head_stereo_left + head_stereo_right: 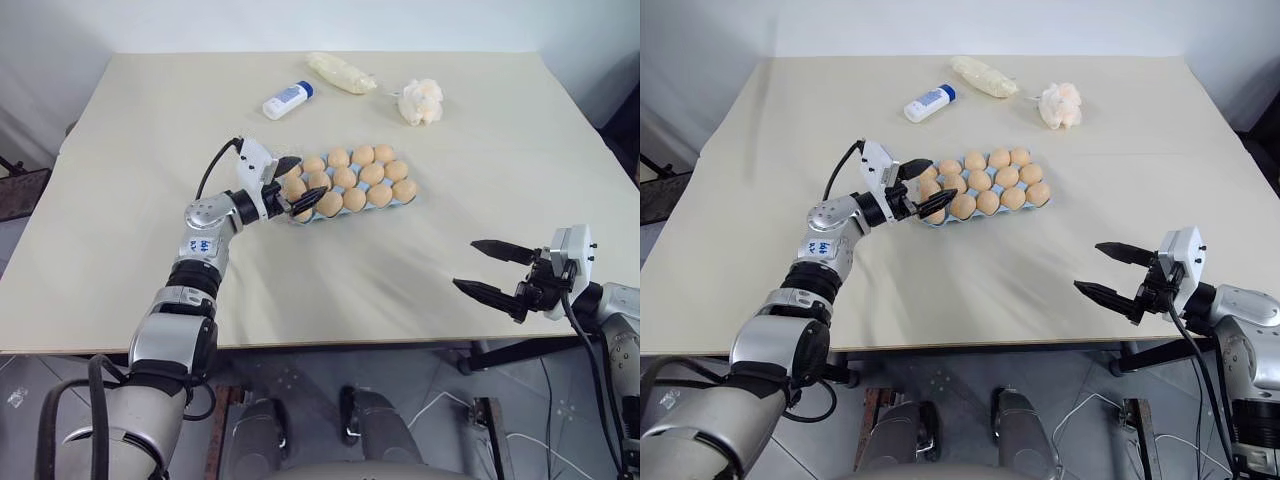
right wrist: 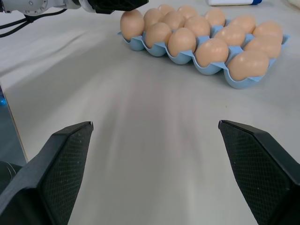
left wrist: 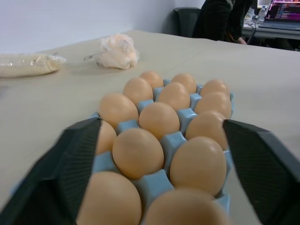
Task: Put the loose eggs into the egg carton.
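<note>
In the left eye view, the light blue moulded egg carton with scalloped edges is seen near the middle of the pale beige table, and its cups are filled with smooth tan-brown eggs. No loose egg is seen lying on the table, so the task is judged to be at or near its end. The left gripper is held over the carton's near-left end with its two black fingers spread and nothing between them; it is judged to have let an egg go into a cup there. The right gripper is kept well apart from the carton, near the table's front edge, released and empty, presumably parked out of the way.

In the right eye view, a white bottle with a blue cap, a clear plastic-wrapped pale roll and a white fluffy wad are seen at the far side of the table, apart from the carton.

In the left wrist view, the carton's cups are seen each holding one egg, upright, with blue dividers between them.

In the right wrist view, the filled carton is seen ahead of widely parted, empty fingers.
</note>
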`<state>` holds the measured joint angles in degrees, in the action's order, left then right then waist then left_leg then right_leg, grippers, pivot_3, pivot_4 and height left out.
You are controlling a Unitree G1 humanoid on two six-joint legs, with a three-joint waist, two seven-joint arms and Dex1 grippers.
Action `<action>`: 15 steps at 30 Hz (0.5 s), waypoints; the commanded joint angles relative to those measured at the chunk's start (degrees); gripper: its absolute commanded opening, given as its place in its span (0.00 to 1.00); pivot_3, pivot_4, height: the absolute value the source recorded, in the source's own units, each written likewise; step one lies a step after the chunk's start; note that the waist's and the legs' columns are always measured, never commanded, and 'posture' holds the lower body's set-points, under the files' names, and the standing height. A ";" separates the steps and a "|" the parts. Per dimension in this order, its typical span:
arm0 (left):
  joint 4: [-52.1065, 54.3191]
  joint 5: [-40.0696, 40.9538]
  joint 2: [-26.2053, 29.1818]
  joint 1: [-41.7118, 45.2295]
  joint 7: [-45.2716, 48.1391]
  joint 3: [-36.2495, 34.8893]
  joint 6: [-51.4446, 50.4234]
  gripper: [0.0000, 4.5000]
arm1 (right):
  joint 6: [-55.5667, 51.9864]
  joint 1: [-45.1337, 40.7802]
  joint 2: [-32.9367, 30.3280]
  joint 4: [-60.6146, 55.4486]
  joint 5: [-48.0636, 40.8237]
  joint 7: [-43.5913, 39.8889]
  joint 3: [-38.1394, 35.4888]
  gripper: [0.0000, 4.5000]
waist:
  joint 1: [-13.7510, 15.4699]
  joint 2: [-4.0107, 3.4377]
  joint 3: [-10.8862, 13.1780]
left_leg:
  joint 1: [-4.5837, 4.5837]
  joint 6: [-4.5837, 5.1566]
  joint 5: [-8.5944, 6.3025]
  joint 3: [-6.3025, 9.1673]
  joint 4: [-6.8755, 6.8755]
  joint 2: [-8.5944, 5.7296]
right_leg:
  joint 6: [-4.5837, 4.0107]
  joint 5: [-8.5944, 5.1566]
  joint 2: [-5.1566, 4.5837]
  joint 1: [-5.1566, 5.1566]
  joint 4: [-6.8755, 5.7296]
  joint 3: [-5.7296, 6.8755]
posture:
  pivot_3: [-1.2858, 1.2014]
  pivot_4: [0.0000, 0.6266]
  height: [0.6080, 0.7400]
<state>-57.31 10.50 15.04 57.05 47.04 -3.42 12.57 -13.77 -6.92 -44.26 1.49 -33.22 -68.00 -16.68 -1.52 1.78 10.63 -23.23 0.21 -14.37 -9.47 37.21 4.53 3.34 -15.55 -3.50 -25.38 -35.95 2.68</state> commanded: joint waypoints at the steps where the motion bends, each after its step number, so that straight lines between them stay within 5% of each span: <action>1: 0.84 -0.09 0.40 1.54 0.69 -0.63 1.11 1.00 | 0.76 0.17 -0.09 -1.76 -1.09 0.25 -2.24 1.00 | 0.00 0.00 0.00 | 0.00 0.00 0.00 0.00 0.00 0.00 | 0.00 0.00 0.00 0.00 0.01 0.00 | 0.52 0.24 1.00; 12: 14.02 4.81 5.58 -3.17 8.64 -2.37 -8.62 1.00 | 0.99 -4.34 -0.35 0.02 -0.59 -1.22 -0.30 1.00 | -0.04 -0.01 0.00 | 0.02 -0.02 0.01 -0.01 0.01 0.04 | -0.01 -0.01 0.04 0.00 -0.03 0.00 | 0.52 0.24 1.00; 15: 25.86 8.19 10.38 -10.00 9.86 -2.94 -22.41 1.00 | 1.36 -8.78 -0.93 2.97 0.35 -4.22 2.04 1.00 | -0.58 -0.01 0.00 | 0.03 -0.01 0.00 -0.08 0.00 0.06 | -0.01 0.00 0.05 -0.02 -0.05 -0.08 | 0.52 0.24 1.00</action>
<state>-36.45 16.62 23.72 48.04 56.14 -5.18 -5.18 -13.51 -14.61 -44.30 3.86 -32.83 -70.78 -14.71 -2.10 1.77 10.63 -23.19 0.20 -14.37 -9.58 37.21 4.61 3.33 -15.56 -3.43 -25.40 -36.02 2.57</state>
